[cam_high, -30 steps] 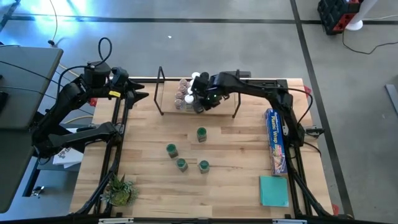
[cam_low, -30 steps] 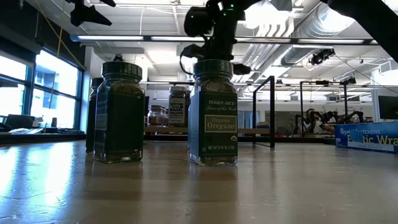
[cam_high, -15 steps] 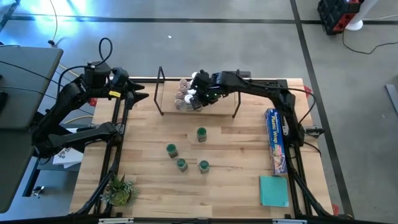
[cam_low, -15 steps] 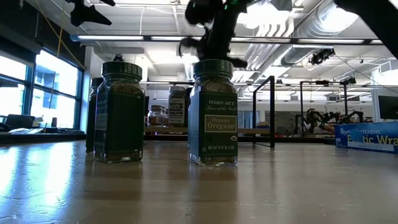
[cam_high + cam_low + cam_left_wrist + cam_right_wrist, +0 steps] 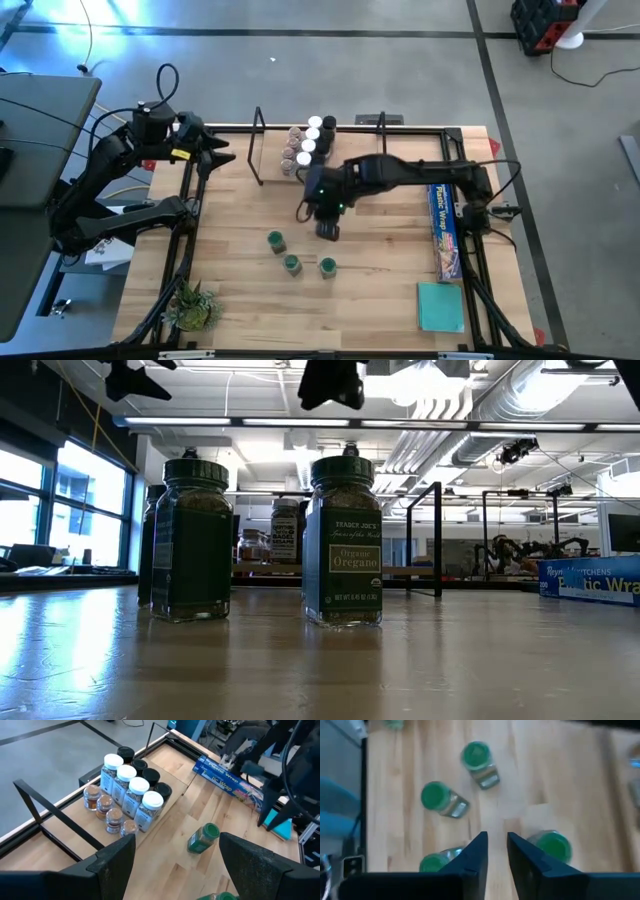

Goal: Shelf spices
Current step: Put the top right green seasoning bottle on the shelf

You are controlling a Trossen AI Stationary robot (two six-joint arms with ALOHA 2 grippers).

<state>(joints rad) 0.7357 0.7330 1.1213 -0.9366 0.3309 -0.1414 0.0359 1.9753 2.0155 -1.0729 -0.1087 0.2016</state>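
Nearest to me on the surface [image 5: 370,300], four green-topped jars [image 5: 291,264] stand unshelved: three in a loose cluster and a fourth just beyond them, mostly hidden under my right gripper [image 5: 326,226]. That gripper hangs directly above the fourth jar, jaws nearly together with only a narrow slit between them and nothing clamped; I judge they must part before they can take it.

Farther off, the shelf [image 5: 262,150] already carries a packed group of spices [image 5: 126,790]: white-topped, black-topped and clear-topped jars in close rows. I would put the task at roughly two thirds done, with the four green jars left.

My left gripper [image 5: 222,152] waits at the far left edge, jaws apart and empty, clear of the work.

Other items: a small plant [image 5: 192,306] at the near left, a teal square [image 5: 441,306] at the near right, and the plastic-wrap box [image 5: 443,226] along the right edge. None obstructs the route to the shelf; the crowded rows there leave wide free board on both sides.
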